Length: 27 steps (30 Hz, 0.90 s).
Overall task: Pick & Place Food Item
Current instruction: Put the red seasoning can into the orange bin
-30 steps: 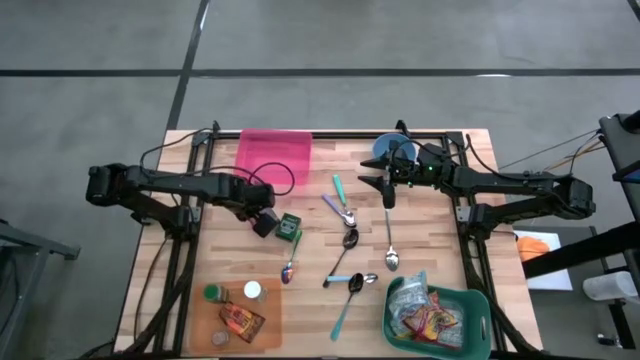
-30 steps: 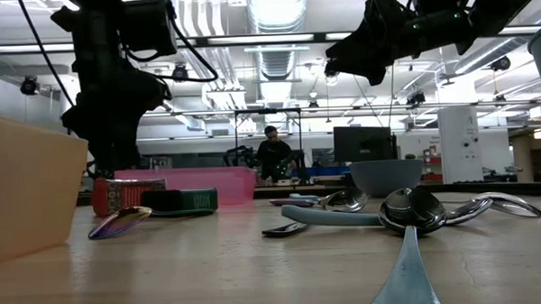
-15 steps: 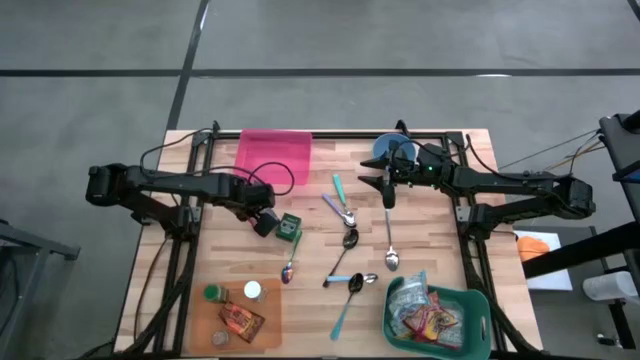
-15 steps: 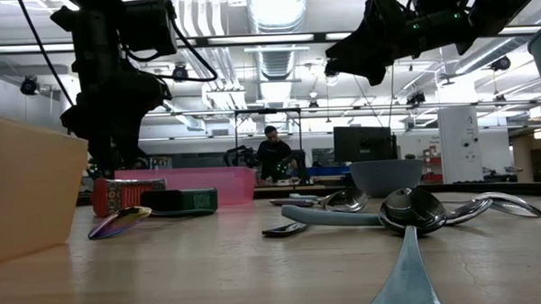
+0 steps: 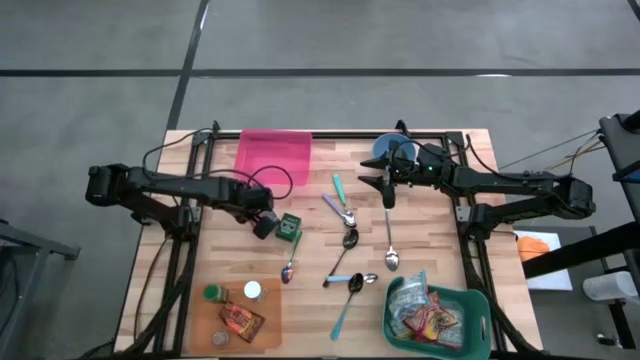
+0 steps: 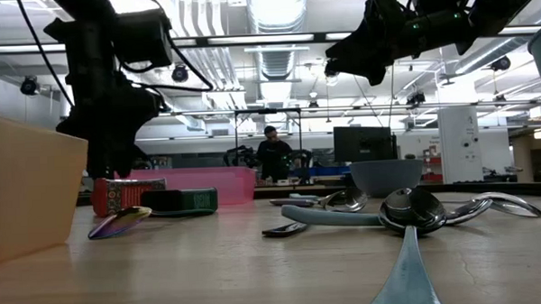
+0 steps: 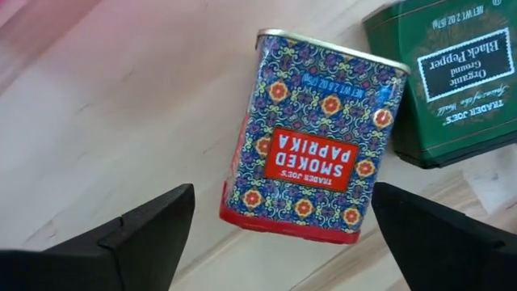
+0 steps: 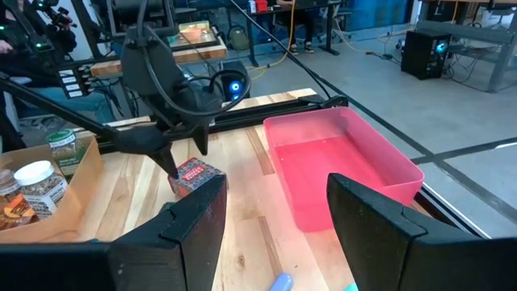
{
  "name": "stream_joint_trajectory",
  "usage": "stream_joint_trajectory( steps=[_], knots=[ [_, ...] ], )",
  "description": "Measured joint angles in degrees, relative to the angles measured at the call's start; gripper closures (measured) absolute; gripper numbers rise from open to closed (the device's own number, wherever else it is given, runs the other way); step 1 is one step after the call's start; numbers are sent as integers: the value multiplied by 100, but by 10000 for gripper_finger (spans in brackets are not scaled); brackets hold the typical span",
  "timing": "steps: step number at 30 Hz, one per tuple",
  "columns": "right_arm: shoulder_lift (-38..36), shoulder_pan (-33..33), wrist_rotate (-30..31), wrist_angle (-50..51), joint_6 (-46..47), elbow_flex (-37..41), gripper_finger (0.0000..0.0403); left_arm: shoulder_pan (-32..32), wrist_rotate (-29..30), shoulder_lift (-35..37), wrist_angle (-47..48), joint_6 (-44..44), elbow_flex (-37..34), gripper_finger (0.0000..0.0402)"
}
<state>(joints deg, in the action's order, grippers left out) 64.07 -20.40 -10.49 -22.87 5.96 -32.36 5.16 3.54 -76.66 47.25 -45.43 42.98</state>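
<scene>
Left gripper point(image 7: 279, 222) lowered, paprika tin point(image 7: 315, 141) below

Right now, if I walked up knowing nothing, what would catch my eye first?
Probably the bright pink tray at the table's far edge, then the scatter of spoons mid-table. Next, the left tool, open, hovering over a patterned smoked paprika tin beside a green black pepper tin.

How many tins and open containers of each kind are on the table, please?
Spice tins: 2 (paprika tin, black pepper tin)
Pink bin: 1
Bowl: 1
Green basket: 1
Cardboard box: 1
Total: 6
</scene>
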Motion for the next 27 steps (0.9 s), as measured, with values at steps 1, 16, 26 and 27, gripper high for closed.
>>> stream_joint_trajectory(
  steps=[1,16,26,27],
  knots=[
    [0,2,1,0,0,0,192,-4,-10,0,-56,34,-23,23],
    [0,0,1,0,0,0,192,-395,121,0,-321,360,-274,23],
    [-2,0,-1,1,0,0,192,-367,251,-1,-795,472,-557,23],
    [-2,0,1,1,0,0,192,-367,254,0,-837,472,-596,23]
  ],
)
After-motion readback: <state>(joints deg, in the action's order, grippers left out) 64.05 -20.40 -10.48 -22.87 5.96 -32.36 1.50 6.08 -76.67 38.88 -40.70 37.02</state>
